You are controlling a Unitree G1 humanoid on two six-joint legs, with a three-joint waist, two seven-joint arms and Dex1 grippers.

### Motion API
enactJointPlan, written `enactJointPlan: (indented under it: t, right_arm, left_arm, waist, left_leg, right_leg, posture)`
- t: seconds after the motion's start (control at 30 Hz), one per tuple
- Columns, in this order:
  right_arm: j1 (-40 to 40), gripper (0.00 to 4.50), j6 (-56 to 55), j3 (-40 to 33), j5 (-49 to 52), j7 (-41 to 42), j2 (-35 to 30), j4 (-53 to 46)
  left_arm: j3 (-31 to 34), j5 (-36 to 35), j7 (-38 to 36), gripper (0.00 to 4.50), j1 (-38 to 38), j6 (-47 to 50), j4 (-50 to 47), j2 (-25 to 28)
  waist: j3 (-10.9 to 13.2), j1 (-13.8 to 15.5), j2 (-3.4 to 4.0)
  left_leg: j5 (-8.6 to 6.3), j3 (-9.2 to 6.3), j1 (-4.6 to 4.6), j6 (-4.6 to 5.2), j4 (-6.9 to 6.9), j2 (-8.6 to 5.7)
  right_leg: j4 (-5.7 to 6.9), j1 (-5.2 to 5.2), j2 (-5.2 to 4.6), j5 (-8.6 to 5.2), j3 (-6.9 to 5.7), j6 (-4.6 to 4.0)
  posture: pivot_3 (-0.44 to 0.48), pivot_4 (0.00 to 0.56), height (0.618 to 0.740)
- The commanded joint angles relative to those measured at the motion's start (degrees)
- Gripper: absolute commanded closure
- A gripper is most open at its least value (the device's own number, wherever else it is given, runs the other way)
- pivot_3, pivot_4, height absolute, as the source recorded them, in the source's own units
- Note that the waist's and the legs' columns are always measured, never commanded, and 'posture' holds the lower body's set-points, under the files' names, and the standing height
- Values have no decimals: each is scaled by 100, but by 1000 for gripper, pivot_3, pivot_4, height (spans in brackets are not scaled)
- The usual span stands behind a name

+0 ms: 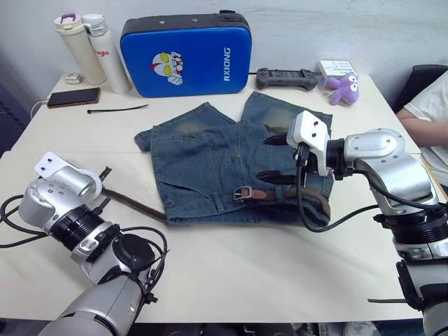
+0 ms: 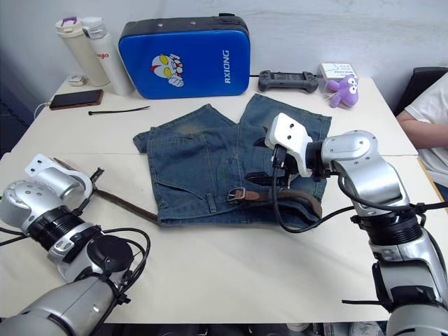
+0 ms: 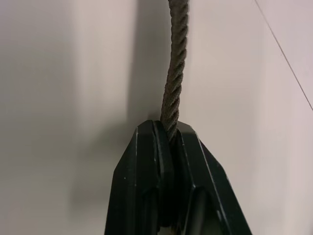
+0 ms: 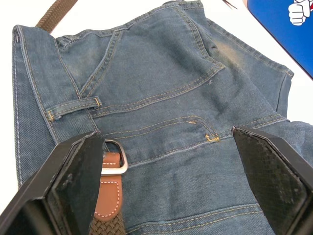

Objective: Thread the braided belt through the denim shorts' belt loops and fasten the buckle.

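Seemingly cluttered white table (image 1: 231, 273) indoors

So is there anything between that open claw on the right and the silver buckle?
Nothing visible. The right gripper hangs open just above the denim shorts, and the buckle lies uncovered beside one finger.

Shorts (image 1: 210, 164), belt (image 1: 136, 205) on table (image 1: 280, 273)

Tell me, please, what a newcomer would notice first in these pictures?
Probably the denim shorts spread mid-table, with the braided belt along their waistband and trailing out toward the robot's left. The left hand is shut on that trailing end, while the right hand hangs open over the buckle.
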Motion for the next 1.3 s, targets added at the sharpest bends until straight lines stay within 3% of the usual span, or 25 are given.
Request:
enactJointPlan:
  t: [0.03,0.13,0.27,0.33,0.4,0.57,0.7,0.8,1.13,1.23,1.3]
  right_arm:
    - [-64,0,-57,-206,-4,-67,-58,-133]
    - [-49,0,-97,-209,-33,-163,-17,-122]
    - [-49,0,-377,-235,-168,-381,42,-158]
    - [-13,0,-1136,-1,-719,-492,-88,-82]
    - [17,0,-1631,86,-1020,-627,-53,-7]
    - [301,0,-2820,601,-2022,-913,-29,41]
    - [604,0,-2634,627,-1860,-789,196,-425]
    - [749,0,-1772,570,-1415,-775,582,-927]
    - [511,0,-1430,743,-1902,-1221,1091,-380]
    - [449,817,-1448,805,-2044,-1351,1214,-156]
    - [458,1754,-1406,847,-2070,-1346,1278,-74]
  left_arm:
    - [-2195,302,-1335,4467,637,-793,-598,809]
    - [-3983,507,-2517,4467,1376,-1607,-1226,1282]
    - [-5542,826,-3958,4467,1902,-2637,-1782,2014]
    - [-6463,1559,-4606,4467,2090,-3614,-1962,2749]
    - [-6871,1925,-5029,4467,2154,-4244,-1961,3166]
    - [-6817,1885,-5651,4467,2008,-4772,-1847,3081]
    - [-6748,1926,-5912,4467,1937,-4858,-1900,2866]
    - [-6461,1622,-6067,4467,1801,-4575,-1977,2575]
    - [-6129,1533,-6360,4467,1623,-4297,-2110,2271]
    - [-6088,1479,-6405,4500,1664,-4251,-2214,2212]
    - [-6052,1421,-6439,4500,1693,-4188,-2298,2143]
  waist:
    - [0,-49,0]
    - [0,-80,1]
    - [0,-78,4]
    - [4,-110,11]
    - [7,-129,16]
    - [7,-105,16]
    - [7,-80,16]
    - [7,-86,16]
    - [7,-96,16]
    - [7,-95,16]
    - [7,-91,16]
  left_leg:
    - [-1,1,0,-1,-3,0]
    - [-1,3,-1,-2,-11,3]
    - [-1,1,0,1,-13,2]
    - [-1,2,-1,1,-18,3]
    - [1,13,2,2,-40,4]
    - [21,21,12,6,-81,3]
    - [21,22,2,17,-77,3]
    - [21,20,1,19,-73,3]
    - [22,19,5,17,-73,2]
    - [23,18,5,16,-74,2]
    - [23,18,4,16,-74,2]
  right_leg:
    - [3,-3,1,0,1,0]
    - [4,-3,1,0,2,0]
    - [-37,8,-1,0,3,-1]
    - [-40,6,-1,0,5,-2]
    - [-45,-1,1,-2,14,-4]
    - [-49,-8,0,-2,19,-7]
    - [-39,-8,-2,-2,20,-7]
    - [-34,-7,-1,-1,18,-6]
    - [-30,-7,0,-2,17,-6]
    - [-29,-8,0,-2,17,-6]
    - [-29,-7,0,-1,17,-6]
  posture:
    - [0,150,740]
    - [0,150,740]
    - [0,150,740]
    - [0,150,740]
    - [0,150,740]
    - [0,150,740]
    - [0,150,740]
    - [0,150,740]
    - [0,150,740]
    - [0,150,740]
    - [0,150,740]
